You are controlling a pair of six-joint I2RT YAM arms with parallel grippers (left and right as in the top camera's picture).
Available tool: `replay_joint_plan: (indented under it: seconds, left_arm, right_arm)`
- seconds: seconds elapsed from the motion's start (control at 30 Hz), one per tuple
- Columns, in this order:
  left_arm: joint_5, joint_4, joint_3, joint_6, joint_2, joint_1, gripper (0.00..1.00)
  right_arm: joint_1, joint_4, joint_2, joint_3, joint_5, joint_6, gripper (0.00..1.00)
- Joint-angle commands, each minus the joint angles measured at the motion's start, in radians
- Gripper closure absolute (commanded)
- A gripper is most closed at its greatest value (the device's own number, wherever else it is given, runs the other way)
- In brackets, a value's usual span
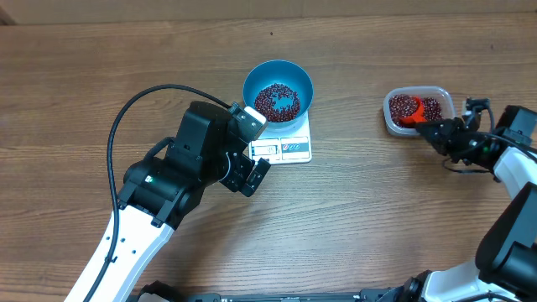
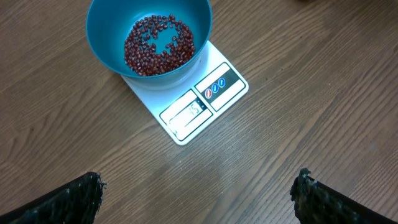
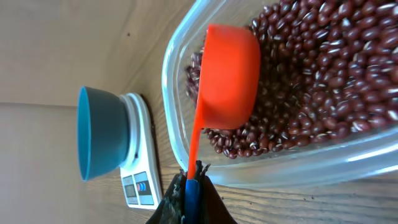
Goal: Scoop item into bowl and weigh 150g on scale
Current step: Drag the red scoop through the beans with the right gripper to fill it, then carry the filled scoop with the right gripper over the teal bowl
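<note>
The blue bowl stands on the white scale with a thin layer of red-brown beans in its bottom. More beans fill a clear plastic tub at the right. My right gripper is shut on the handle of an orange scoop, whose cup lies over the beans in the tub. My left gripper hangs open over bare table just in front of the scale's display, holding nothing.
The table is brown wood. A black cable loops from the left arm over the left half of the table. The right arm reaches in from the right edge.
</note>
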Motion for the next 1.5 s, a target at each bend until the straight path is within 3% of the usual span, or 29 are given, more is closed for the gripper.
replay_joint_plan:
  seconds: [0.0, 0.37, 1.47]
  left_arm:
    - [0.000, 0.001, -0.001, 0.019, 0.000, 0.003, 0.00]
    - [0.000, 0.001, -0.001, 0.019, 0.000, 0.003, 0.00]
    - [0.000, 0.001, -0.001, 0.019, 0.000, 0.003, 0.00]
  right_arm:
    - [-0.037, 0.006, 0.009, -0.005, -0.081, 0.000, 0.96]
    - [-0.106, -0.021, 0.010, -0.005, -0.213, -0.001, 0.96]
    - [-0.073, -0.031, 0.010, -0.005, -0.504, 0.023, 0.96]
